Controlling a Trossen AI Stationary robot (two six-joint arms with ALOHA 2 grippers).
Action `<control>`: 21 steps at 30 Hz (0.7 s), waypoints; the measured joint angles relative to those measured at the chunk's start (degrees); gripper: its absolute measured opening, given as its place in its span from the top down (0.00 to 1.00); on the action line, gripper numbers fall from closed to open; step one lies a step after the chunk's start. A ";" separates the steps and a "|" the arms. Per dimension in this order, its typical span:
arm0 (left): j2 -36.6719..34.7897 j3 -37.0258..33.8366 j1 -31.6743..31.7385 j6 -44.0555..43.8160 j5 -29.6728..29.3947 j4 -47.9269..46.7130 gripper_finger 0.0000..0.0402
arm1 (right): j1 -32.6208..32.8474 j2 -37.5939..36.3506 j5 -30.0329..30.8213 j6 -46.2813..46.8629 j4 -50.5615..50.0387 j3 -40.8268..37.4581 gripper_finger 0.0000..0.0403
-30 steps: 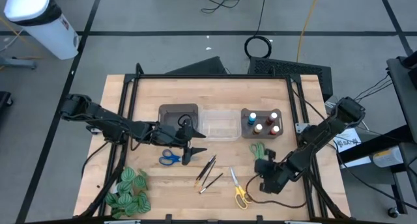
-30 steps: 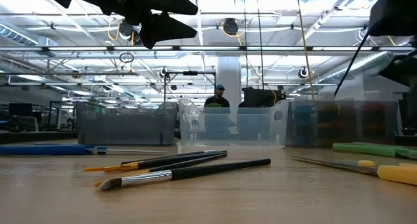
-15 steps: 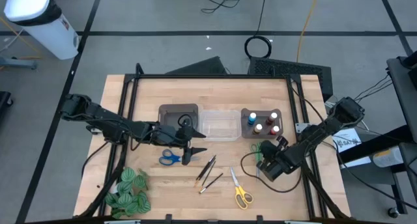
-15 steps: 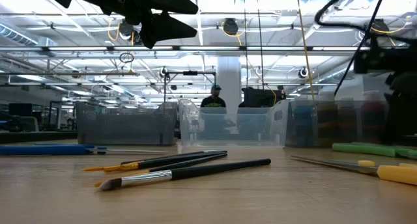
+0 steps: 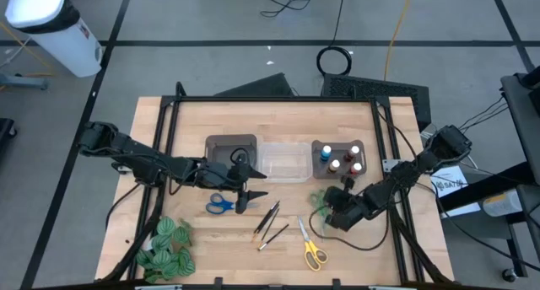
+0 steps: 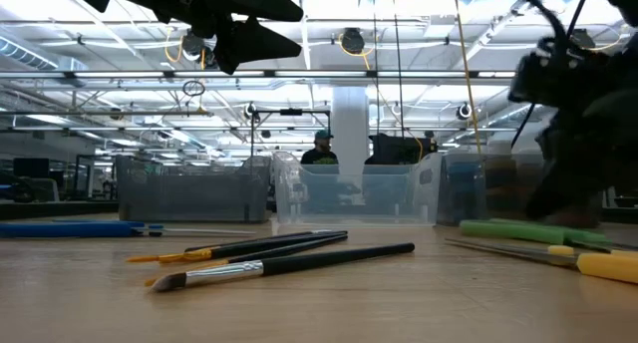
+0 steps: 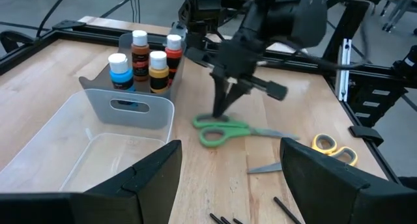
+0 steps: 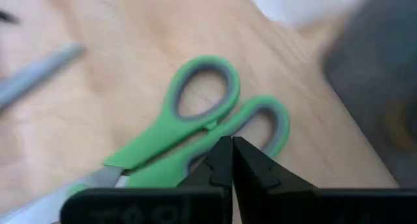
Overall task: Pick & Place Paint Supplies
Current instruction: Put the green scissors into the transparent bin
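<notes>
Green-handled scissors (image 5: 318,199) (image 7: 225,130) lie flat on the table in front of the grey bin (image 5: 319,148) that holds the paint bottles (image 7: 146,55). My right gripper (image 8: 227,146) (image 7: 218,116) is shut and slants down onto their handles. My left gripper (image 5: 258,185) hangs open above the table's middle, over nothing, near the blue scissors (image 5: 221,204). Thin dark brushes (image 5: 270,222) (image 6: 289,255) and yellow scissors (image 5: 312,252) lie toward the near edge. My right gripper has its shut fingertips (image 8: 220,160) at the green scissors' handle end, where the two loops meet (image 8: 210,129). It comes slanting down from the table's right. The scissors lie flat on the wood; the touching point itself is hidden under the tips.
A clear bin (image 5: 284,159) stands between a grey bin (image 5: 230,148) and the paint-bottle bin along the table's middle. A green striped leafy bunch (image 5: 164,248) lies at the near left corner. A black frame (image 5: 270,99) runs around the table.
My right gripper has swung down toward the table's left and far side, tipping more steeply, onto the green scissors' handles, and has stayed shut. The green scissors have slid a little toward the table's left, still flat on the wood.
</notes>
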 joint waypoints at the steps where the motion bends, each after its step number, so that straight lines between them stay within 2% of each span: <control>1: 0.00 0.00 0.02 0.00 0.00 -0.01 0.33 | 0.00 0.00 -0.01 -2.78 2.39 0.00 1.00; 5: 0.00 0.00 0.02 0.00 0.02 -0.01 0.33 | 0.07 0.00 -0.19 -12.28 11.00 0.00 1.00; 8: 0.00 0.00 0.02 0.00 0.00 -0.01 0.33 | 0.11 0.00 -5.96 -16.20 16.24 0.00 1.00; 12: 0.00 0.00 0.02 0.04 0.01 -0.10 0.33 | 0.68 0.01 -19.22 -12.10 22.80 0.00 1.00; 17: 0.00 0.00 0.02 0.08 0.00 -0.49 0.33 | 4.67 2.98 -21.09 -10.67 28.15 0.00 1.00; 21: 0.00 0.00 0.05 0.07 -0.04 -0.44 0.33 | 5.25 6.06 -24.12 -9.30 32.72 0.21 1.00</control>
